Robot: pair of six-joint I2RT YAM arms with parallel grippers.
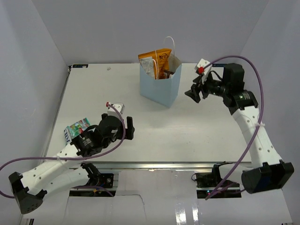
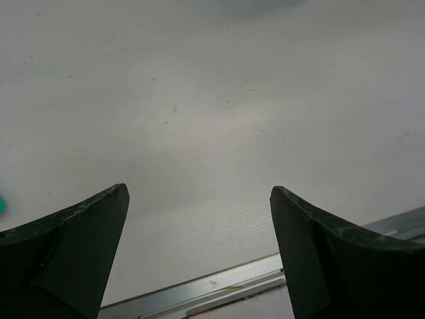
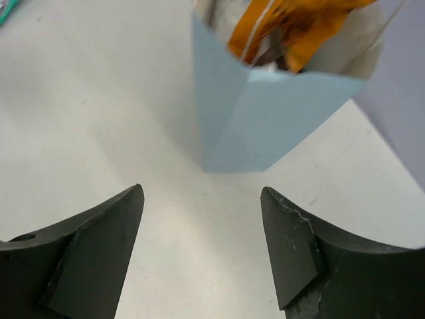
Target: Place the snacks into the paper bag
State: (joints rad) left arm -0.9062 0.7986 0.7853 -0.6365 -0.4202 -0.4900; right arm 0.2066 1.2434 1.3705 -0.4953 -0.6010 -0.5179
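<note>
The light blue paper bag [image 1: 160, 86] stands upright at the back middle of the table, with an orange chip bag [image 1: 155, 61] and other packets sticking out of its top. It also shows in the right wrist view [image 3: 265, 126], with the orange chip bag [image 3: 292, 26] in it. A green packet [image 1: 76, 128] lies flat near the left edge; only a sliver shows in the left wrist view [image 2: 2, 203]. My left gripper [image 1: 127, 129] is open and empty, right of the green packet, well above the table. My right gripper [image 1: 194, 95] is open and empty, just right of the paper bag.
White walls enclose the table on the left, back and right. A metal rail [image 1: 154, 165] runs along the table's near edge; it also shows in the left wrist view [image 2: 219, 282]. Purple cables loop from both arms.
</note>
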